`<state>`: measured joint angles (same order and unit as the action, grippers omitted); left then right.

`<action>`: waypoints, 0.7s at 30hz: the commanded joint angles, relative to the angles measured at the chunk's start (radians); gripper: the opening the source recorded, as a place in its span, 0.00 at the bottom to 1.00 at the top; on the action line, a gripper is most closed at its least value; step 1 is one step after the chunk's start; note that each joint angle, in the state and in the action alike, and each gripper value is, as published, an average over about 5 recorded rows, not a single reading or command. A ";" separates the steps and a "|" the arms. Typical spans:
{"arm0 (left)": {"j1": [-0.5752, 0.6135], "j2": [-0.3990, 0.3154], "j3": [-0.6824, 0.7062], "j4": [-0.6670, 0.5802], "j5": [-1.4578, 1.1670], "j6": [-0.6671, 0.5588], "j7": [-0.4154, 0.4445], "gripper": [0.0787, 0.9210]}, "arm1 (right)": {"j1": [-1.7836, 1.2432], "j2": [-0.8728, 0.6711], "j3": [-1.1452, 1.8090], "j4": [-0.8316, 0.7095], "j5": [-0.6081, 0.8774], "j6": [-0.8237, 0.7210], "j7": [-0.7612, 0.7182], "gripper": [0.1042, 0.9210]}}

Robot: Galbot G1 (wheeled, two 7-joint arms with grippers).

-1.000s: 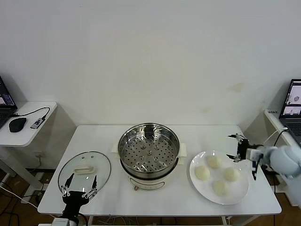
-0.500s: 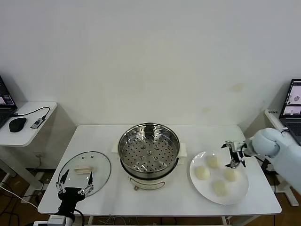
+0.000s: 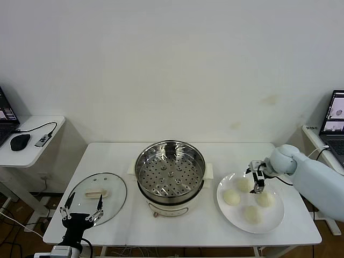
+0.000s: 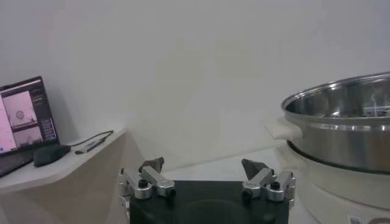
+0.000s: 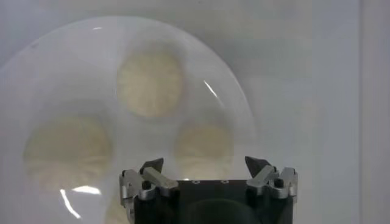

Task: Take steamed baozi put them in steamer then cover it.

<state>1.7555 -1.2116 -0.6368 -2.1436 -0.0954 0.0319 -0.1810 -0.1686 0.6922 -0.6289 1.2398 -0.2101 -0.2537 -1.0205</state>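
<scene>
A: Count taken?

B: Four baozi [image 3: 231, 197] are counted on one white plate [image 3: 274, 219], at the right of the tabletop [image 3: 115, 156]; in the right wrist view only three are fully seen, the fourth being half hidden by the gripper body. One steamer [image 3: 170, 176] is noted mid-tabletop, its perforated tray bare. One cover [image 3: 97, 195] is laid flat at the left, handle up.

A: Grippers?

B: The right gripper [image 3: 257, 176] is held over the plate's far side, above the baozi, jaws spread wide and nothing held. The left gripper [image 3: 80, 210] is held high at the near left edge, just in front of the cover, jaws also spread and empty.

A: Surroundings, obstructions?

B: A side table [image 3: 32, 145] with one mouse [image 3: 20, 142] and a cabled adapter is seen at far left, well apart from the tabletop. A laptop [image 3: 333, 122] is seen at far right. The steamer's wall is set between cover and plate.

A: Edges, room?

B: The plate is set near the right and near edges; bare tabletop is left behind it and between it and the steamer. The cover's rim is close to the near left edge.
</scene>
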 commanded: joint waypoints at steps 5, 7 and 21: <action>-0.004 0.000 0.001 0.000 0.006 0.000 0.000 0.88 | 0.019 0.052 -0.023 -0.060 -0.031 -0.012 0.001 0.88; -0.005 -0.001 0.001 0.001 0.007 0.000 0.000 0.88 | 0.019 0.058 -0.022 -0.067 -0.037 -0.014 0.004 0.87; -0.006 0.000 -0.001 0.003 0.010 -0.001 0.001 0.88 | 0.023 0.056 -0.029 -0.065 -0.036 -0.020 -0.002 0.66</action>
<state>1.7498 -1.2130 -0.6380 -2.1416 -0.0864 0.0306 -0.1808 -0.1482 0.7415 -0.6536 1.1803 -0.2429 -0.2714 -1.0224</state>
